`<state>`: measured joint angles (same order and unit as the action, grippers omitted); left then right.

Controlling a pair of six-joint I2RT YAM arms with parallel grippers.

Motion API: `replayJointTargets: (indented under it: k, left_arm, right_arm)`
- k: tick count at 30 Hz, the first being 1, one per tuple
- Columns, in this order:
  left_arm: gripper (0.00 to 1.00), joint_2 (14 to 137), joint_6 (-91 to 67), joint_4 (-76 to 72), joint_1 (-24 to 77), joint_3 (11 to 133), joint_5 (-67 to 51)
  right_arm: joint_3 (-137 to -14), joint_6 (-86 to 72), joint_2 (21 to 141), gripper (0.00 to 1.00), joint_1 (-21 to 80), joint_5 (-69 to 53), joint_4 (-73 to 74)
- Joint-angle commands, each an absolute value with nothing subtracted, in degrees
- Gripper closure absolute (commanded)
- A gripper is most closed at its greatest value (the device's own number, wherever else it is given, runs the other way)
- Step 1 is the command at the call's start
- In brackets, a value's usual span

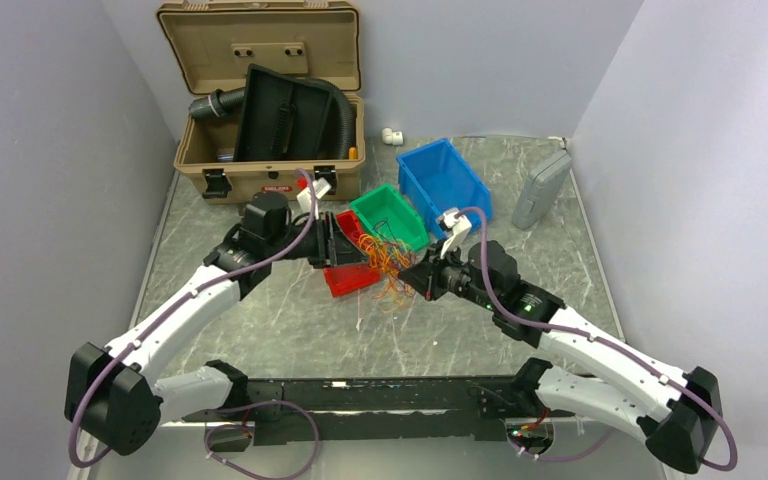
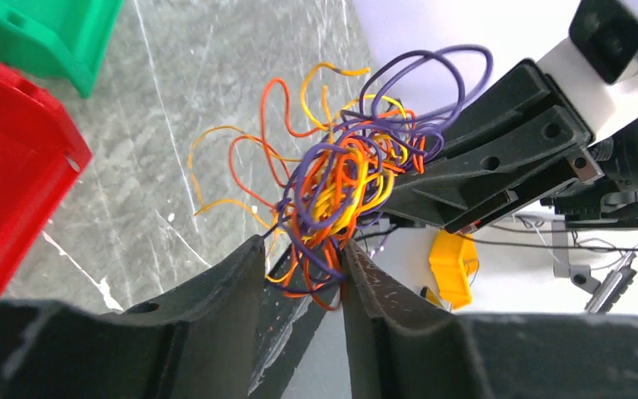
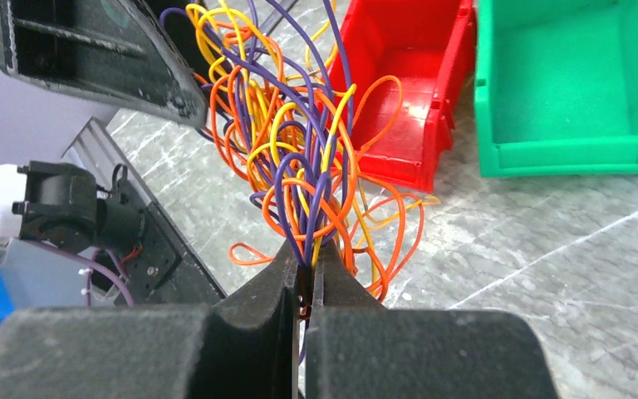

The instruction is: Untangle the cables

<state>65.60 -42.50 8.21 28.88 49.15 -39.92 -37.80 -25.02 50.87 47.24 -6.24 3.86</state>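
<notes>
The cables are a tangled bunch of thin orange, yellow and purple wires, held above the table between my two grippers. My right gripper is shut on several strands at the bunch's lower end; the wires fan up from its tips. It shows at centre right in the top view. My left gripper is open, its fingers apart, with loops of the bunch hanging into the gap. It shows in the top view just left of the bunch.
A red bin lies under the left gripper, with a green bin and a blue bin behind it. A tan case holding a black corrugated hose stands at the back left. A grey box lies at the right.
</notes>
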Motion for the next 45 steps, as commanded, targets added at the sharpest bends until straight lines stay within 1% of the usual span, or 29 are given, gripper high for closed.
replayJointTargets:
  k: [1,3,6,9,12,16,19,20,21,22,23,24,25,26,27,28,30,34,36,41,45]
  left_arm:
    - [0.61,62.69,-39.89,6.32,26.10,49.42,-39.82]
    - [0.60,62.84,-39.93,5.10,25.91,48.92,-41.08]
    - [0.53,62.94,-41.38,1.67,25.87,47.37,-42.54]
    - [0.45,62.53,-44.24,-3.74,25.89,44.89,-42.98]
    - [0.41,63.07,-49.27,-12.82,26.07,41.80,-44.67]
    - [0.41,65.01,-53.44,-19.36,27.05,39.42,-44.31]
    - [0.44,67.46,-55.51,-23.37,28.20,39.22,-44.12]
    - [0.48,68.13,-56.56,-25.00,28.58,39.27,-44.27]
    - [0.54,68.91,-57.09,-26.28,29.01,39.47,-44.65]
    - [0.66,69.69,-57.23,-26.95,29.28,39.84,-44.88]
    - [0.88,70.42,-57.03,-27.09,29.46,40.34,-45.50]
    - [1.00,70.90,-56.48,-25.93,29.37,41.08,-46.37]
    - [1.00,70.85,-55.49,-24.66,28.95,41.66,-46.95]
    - [1.00,70.20,-54.30,-23.97,28.40,41.81,-47.02]
    - [1.00,69.05,-52.75,-23.07,27.90,41.83,-46.83]
    - [1.00,67.78,-50.78,-21.87,27.65,42.07,-46.51]
    - [1.00,66.05,-45.47,-17.62,27.55,43.87,-47.06]
    - [1.00,65.79,-33.64,-5.58,27.80,49.59,-52.39]
    - [1.00,64.53,-30.61,-2.87,28.04,50.22,-53.12]
    - [1.00,63.38,-28.66,-1.43,28.91,50.27,-55.18]
    - [1.00,62.98,-26.46,1.11,30.57,50.88,-54.24]
  right_arm:
    - [-37.86,-27.14,47.89,1.00,46.88,-3.39,6.53]
    - [-37.20,-27.51,47.17,1.00,46.85,-4.64,6.03]
    - [-36.50,-27.80,46.70,1.00,46.89,-5.72,5.01]
    - [-36.60,-27.68,47.12,1.00,46.85,-6.45,4.53]
    - [-36.78,-27.72,47.61,1.00,46.89,-7.36,3.74]
    - [-36.58,-28.26,48.17,1.00,46.88,-9.39,1.06]
    - [-36.57,-28.75,48.88,1.00,46.90,-11.13,0.35]
    - [-36.57,-28.90,49.27,1.00,46.85,-11.39,0.35]
    - [-36.56,-28.95,49.39,1.00,46.88,-11.63,0.35]
    - [-36.62,-28.90,49.45,1.00,46.87,-11.82,0.35]
    - [-36.51,-28.80,49.28,1.00,46.85,-11.87,0.35]
    - [-36.49,-28.33,48.96,0.99,46.85,-11.94,0.65]
    - [-36.67,-27.34,48.54,0.83,46.78,-11.86,1.64]
    - [-37.14,-26.39,48.00,0.56,46.88,-11.02,3.17]
    - [-37.70,-25.61,47.19,0.35,46.85,-9.56,6.03]
    - [-38.26,-24.90,46.43,0.25,46.82,-7.95,8.07]
    - [-39.30,-23.17,44.85,0.21,46.56,-6.42,11.07]
    - [-41.65,-21.98,44.54,0.21,45.01,-8.40,14.50]
    - [-42.59,-21.61,45.82,0.20,44.31,-11.21,14.61]
    - [-42.60,-23.36,48.44,0.20,42.72,-22.19,8.10]
    - [-42.71,-26.40,51.28,0.22,42.46,-26.86,2.32]
